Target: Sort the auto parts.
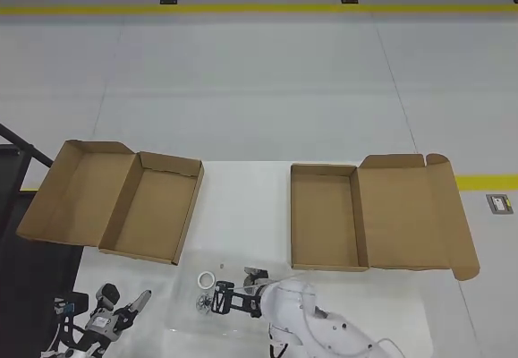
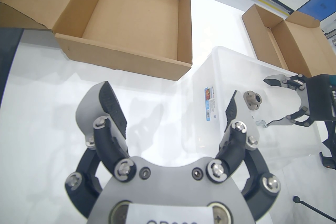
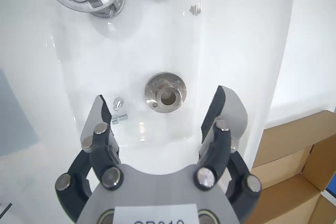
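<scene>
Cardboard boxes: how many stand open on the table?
2. The left cardboard box sits near the table's left edge, the right cardboard box near its right edge; both lids are folded open.

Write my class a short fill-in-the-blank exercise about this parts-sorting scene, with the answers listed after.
The left box and the right box are both ____.
The right hand has its fingers ____ by the flanged hub.
Beside that hub lie ____ small bolts.
Answers: empty; open; two.

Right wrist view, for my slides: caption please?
Open right gripper poised by a flanged hub and two small pins.
</scene>
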Available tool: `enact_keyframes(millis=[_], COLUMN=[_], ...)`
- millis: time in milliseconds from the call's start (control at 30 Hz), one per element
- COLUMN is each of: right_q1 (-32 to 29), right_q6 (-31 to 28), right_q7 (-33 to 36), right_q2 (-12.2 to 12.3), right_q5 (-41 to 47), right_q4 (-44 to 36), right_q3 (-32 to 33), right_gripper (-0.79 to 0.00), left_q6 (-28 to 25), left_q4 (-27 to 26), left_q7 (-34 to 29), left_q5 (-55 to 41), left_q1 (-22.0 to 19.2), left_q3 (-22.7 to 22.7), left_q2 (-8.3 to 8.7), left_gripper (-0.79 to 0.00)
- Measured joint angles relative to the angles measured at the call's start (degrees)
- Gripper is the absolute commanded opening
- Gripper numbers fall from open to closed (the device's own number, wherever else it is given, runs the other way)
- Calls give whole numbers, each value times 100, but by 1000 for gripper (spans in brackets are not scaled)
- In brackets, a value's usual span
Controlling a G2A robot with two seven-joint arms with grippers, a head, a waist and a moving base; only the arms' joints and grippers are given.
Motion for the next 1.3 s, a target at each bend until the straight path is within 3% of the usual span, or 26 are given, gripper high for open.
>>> enact_keyframes(millis=[467,733,833,933,1100,1300], right_q1=[334,473,510,533,462,114], right_q6=[-120,-183,-192,-137,-66,-230], right_q7=[196,306,295,276,189,166], right_q2=[-257,-379,-419,-454,-448,-303], right_q5=[277,413,434,424,321,99], right_q4=[648,964,1077,1151,973,176], right_q3=[-65,-76,-81,-77,7,278], right_gripper=[-440,-480,-576,-785,-785,-785], left_q6=[0,0,0,0,0,0], left_q4=[0,0,0,0,0,0], left_q7=[0,0,0,0,0,0], left_q5=[0,0,0,0,0,0], left_q1=[0,0,0,0,0,0], left_q3=[0,0,0,0,0,0], left_q2=[0,0,0,0,0,0], left_gripper=[0,0,0,0,0,0])
